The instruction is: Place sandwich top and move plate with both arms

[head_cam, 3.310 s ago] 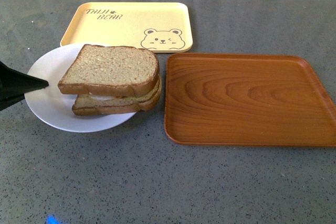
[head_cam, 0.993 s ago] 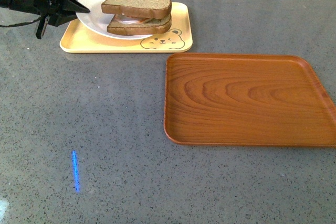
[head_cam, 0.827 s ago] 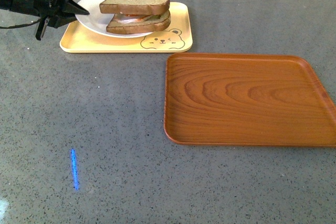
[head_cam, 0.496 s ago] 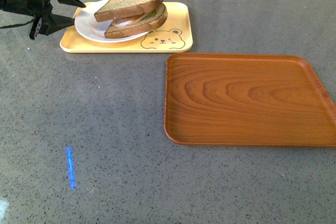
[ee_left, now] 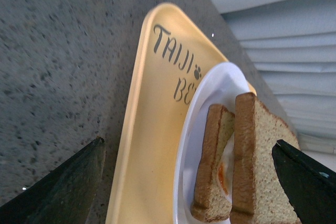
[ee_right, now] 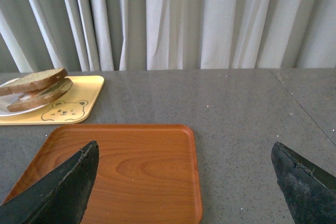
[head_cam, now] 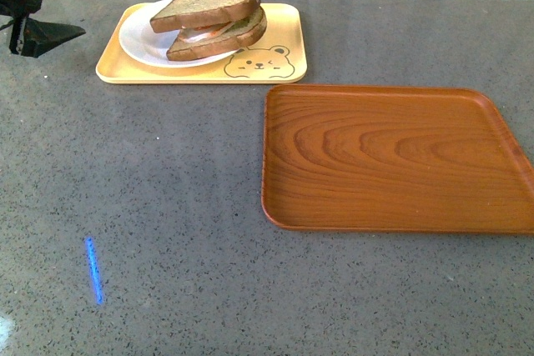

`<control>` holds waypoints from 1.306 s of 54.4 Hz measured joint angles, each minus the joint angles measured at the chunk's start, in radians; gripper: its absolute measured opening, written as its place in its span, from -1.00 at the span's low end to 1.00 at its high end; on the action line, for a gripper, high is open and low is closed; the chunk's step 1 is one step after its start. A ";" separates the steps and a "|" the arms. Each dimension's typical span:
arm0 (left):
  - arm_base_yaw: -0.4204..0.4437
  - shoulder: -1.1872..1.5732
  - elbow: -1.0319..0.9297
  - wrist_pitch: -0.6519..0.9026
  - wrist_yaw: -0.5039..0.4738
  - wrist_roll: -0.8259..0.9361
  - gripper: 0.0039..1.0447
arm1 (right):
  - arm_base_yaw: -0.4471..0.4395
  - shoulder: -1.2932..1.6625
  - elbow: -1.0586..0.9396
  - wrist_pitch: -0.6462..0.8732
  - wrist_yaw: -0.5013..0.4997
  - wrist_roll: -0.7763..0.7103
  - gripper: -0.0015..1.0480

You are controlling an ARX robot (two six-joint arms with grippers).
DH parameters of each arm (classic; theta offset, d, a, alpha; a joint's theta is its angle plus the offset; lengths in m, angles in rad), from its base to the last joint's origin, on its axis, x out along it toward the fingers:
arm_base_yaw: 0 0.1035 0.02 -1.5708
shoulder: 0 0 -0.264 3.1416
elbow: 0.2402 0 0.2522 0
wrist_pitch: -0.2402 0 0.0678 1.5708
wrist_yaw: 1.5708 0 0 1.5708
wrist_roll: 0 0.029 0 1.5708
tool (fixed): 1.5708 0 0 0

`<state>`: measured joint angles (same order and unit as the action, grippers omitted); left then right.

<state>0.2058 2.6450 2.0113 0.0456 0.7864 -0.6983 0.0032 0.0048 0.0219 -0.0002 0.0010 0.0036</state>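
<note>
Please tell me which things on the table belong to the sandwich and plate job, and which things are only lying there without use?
Belong to the job:
- sandwich top, lying on the sandwich
- plate, resting on the yellow bear tray
- left gripper, open, beside the tray
- right gripper, open, in front of the wooden tray

Only lying there:
- yellow bear tray, under the plate
- wooden tray, bare

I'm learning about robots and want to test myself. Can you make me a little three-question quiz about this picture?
1. True or false: the plate sits on the yellow tray.
2. What lies on the wooden tray? A) sandwich B) nothing C) cup
3. Fill in: the sandwich top rests on another bread ____.

Key: 1 true. 2 B. 3 slice. Bonus: the left gripper has its jaws open, beside the yellow tray.
</note>
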 joint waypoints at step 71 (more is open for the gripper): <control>-0.145 -1.201 -1.735 1.120 -0.729 0.687 -0.98 | 0.000 0.000 0.000 0.000 0.000 0.000 0.82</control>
<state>0.0612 1.4445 0.2760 1.1652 0.0570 -0.0116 0.0032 0.0048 0.0219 -0.0002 0.0013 0.0036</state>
